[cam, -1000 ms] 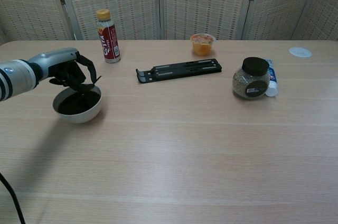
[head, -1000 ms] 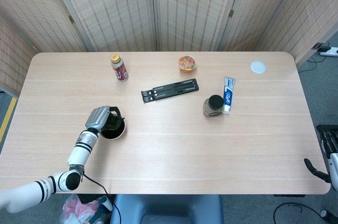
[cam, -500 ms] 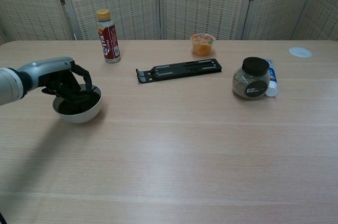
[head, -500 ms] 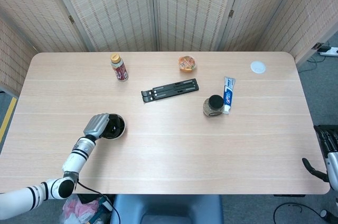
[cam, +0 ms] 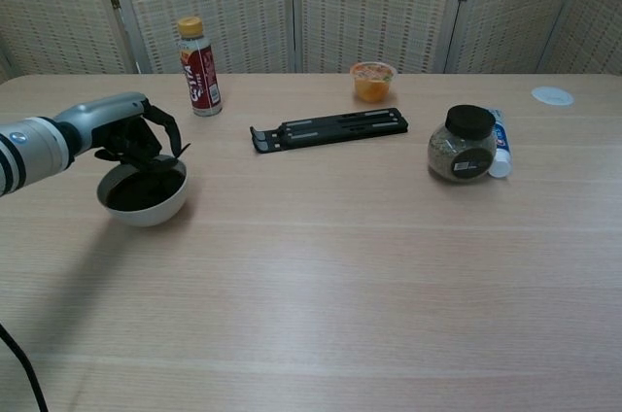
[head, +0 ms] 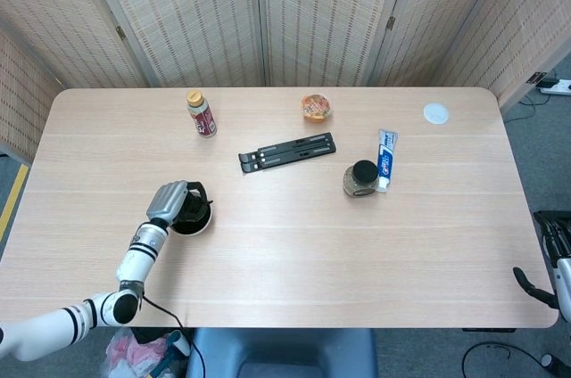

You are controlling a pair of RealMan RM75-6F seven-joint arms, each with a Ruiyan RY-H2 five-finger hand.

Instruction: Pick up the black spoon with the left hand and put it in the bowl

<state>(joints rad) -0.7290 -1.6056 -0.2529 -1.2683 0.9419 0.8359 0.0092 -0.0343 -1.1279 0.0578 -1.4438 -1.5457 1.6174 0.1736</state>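
The left hand [cam: 131,130], grey on its back with black fingers, hung directly over the small white round bowl [cam: 144,196] with the dark inside, near the left edge of the light wooden table [cam: 369,266]. Its fingers [cam: 160,145] were curled downward toward the dark hollow of the bowl. The black spoon could not be separated from the black fingers and the dark interior in either view, so I cannot tell whether the hand held it, whether it lay already in the bowl, or whether the fingers were closed on nothing. In the head view the hand [head: 176,201] covered the left part of the bowl [head: 202,223], which hid the place where a spoon would be. By my judgement such a spoon would be light and stiff, probably plastic, with a smooth and somewhat slippery surface, not fragile. The best place to take it would be the handle near its middle, pinched between the thumb and a finger, because the thin handle could rotate in a loose hold. The bowl also looked light, so a push from the fingers could slide or tip it. The right hand [head: 546,289] showed only partly at the lower right edge of the head view, away from the table, and its state was not clear.
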